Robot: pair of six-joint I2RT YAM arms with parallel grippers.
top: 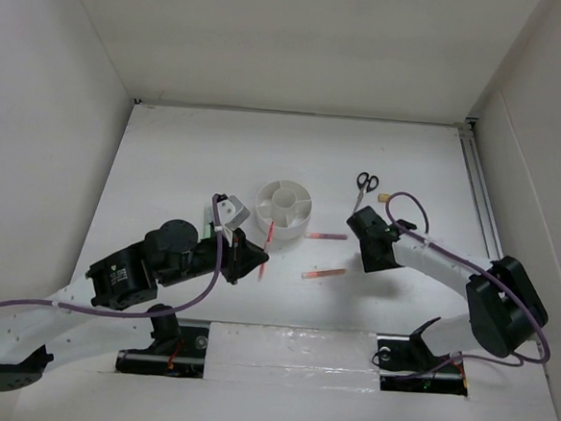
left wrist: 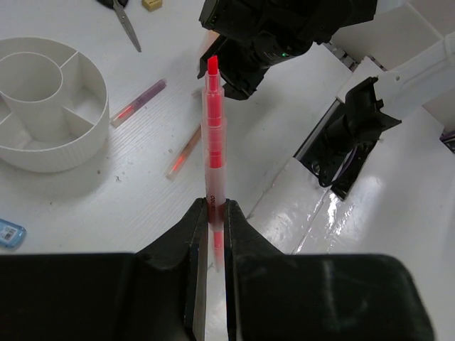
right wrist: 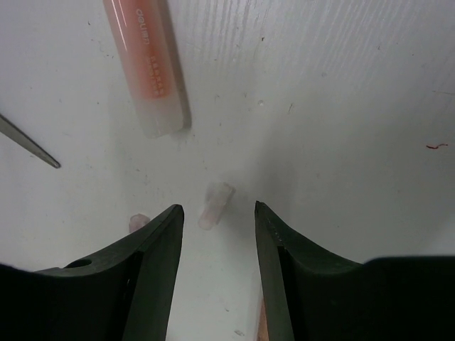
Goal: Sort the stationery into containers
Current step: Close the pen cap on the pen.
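Note:
My left gripper (left wrist: 215,206) is shut on a red pen (left wrist: 213,128) and holds it above the table, just front-left of the round white organizer (top: 286,206), which also shows in the left wrist view (left wrist: 50,114). The held pen (top: 268,237) shows in the top view by my left gripper (top: 256,259). Two pink pens (top: 327,236) (top: 322,272) lie on the table. Black-handled scissors (top: 364,185) and a tan eraser (top: 383,195) lie behind them. My right gripper (right wrist: 217,209) is open, low over the table, with a small translucent pink cap (right wrist: 215,204) between its jaws.
One end of a pink pen (right wrist: 146,64) and a scissor blade tip (right wrist: 28,145) lie just beyond my right jaws. A second small pink piece (right wrist: 138,222) lies by the left jaw. A small blue item (left wrist: 8,232) lies left of the organizer. White walls enclose the table.

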